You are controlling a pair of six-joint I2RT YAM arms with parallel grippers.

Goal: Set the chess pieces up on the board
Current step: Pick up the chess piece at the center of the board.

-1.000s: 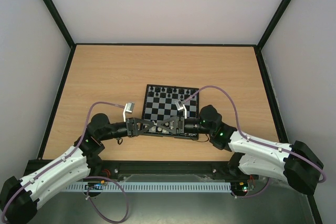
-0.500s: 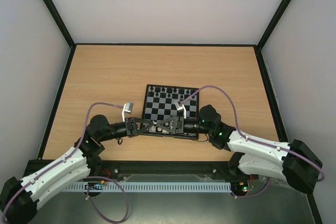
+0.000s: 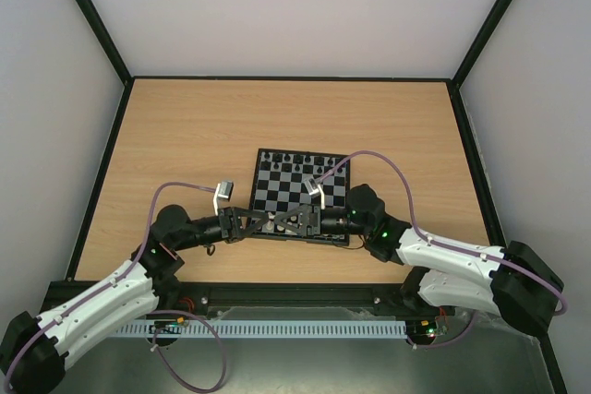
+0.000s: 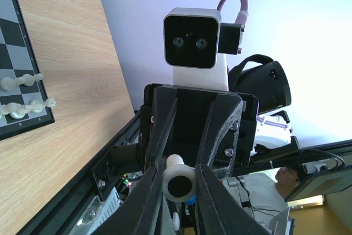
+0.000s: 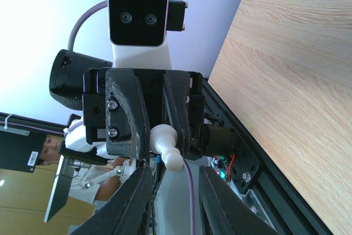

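The board lies mid-table, with black pieces along its far rows. My two grippers meet tip to tip over its near edge. My left gripper is shut on a white piece, whose dark base faces the left wrist camera. The same white piece points its round head at the right wrist camera. My right gripper is open, its fingers spread on either side below the piece. Two white pieces lie on the board's corner in the left wrist view.
The wooden table is enclosed by black frame rails and pale walls. A black rail and a cable tray run along the near edge, in front of the arm bases. Purple cables loop over both arms.
The right arm has slid slightly left, toward the left gripper. Both grippers stay tip to tip over the board's near edge.
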